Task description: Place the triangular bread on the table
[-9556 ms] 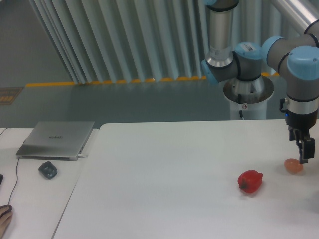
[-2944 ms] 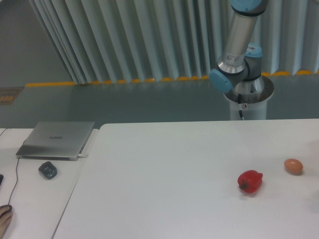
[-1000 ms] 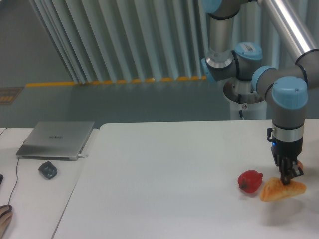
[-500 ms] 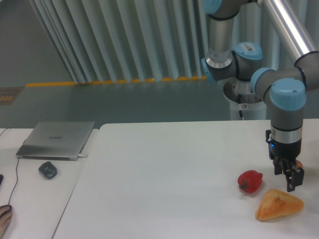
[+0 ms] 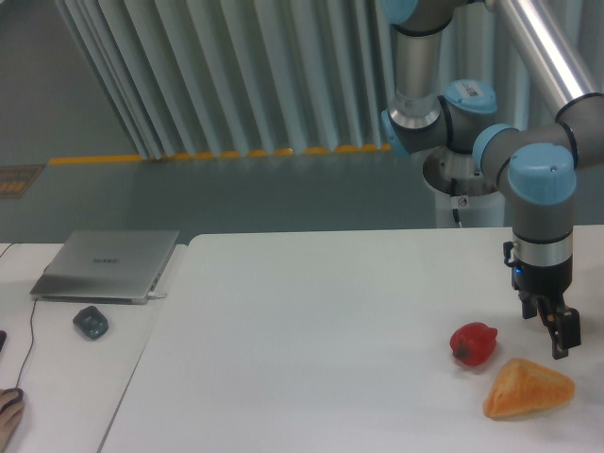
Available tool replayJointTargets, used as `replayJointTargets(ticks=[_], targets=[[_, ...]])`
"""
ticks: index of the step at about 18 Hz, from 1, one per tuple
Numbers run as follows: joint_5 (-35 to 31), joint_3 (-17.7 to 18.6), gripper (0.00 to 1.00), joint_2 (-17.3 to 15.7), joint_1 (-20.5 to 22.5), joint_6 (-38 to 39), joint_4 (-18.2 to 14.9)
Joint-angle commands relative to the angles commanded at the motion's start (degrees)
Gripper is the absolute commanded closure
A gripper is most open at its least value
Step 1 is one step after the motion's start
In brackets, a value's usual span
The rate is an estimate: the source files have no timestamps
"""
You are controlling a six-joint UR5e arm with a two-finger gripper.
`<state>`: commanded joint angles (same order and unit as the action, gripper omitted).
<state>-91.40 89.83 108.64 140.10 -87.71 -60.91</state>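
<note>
1. Table point(image 5: 311, 321), large, white and flat, carries the task's thing along with the other food; a paler surface adjoins it on the left.
2. Arm of the UR5e reaches down over the table's right side, its gripper point(image 5: 557, 332) hanging well above and clear of the bread, fingers parted and holding nothing.
3. Laptop point(image 5: 107, 265), grey and closed, sits on the adjoining surface with a dark mouse point(image 5: 91, 323) near it.
4. Triangular bread point(image 5: 528, 388) lies flat on the table near the front right, apart from the gripper, so the placing looks done; only the arm's retreat seems left.
5. Red bell pepper point(image 5: 473, 343) stands just beside the bread, up and to its left.
6. Containers: none are visible.
</note>
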Motion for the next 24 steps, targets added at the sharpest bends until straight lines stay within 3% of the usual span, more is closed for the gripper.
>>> replayJointTargets(ticks=[1,6,12,14,24], targets=[[-0.26,-0.09,0.0,-0.26,0.09,-0.09,-0.52],[-0.44,-3.51,0.0,-1.06,0.53,-8.25,-9.75],[-0.27,-4.92,0.0,-1.94,0.88,-10.9,-12.56],[0.08,-7.81,0.0,-1.24,1.75,-10.99,-15.63],[0.61,-7.74,0.0,-1.06,1.76,-10.99,-16.09]])
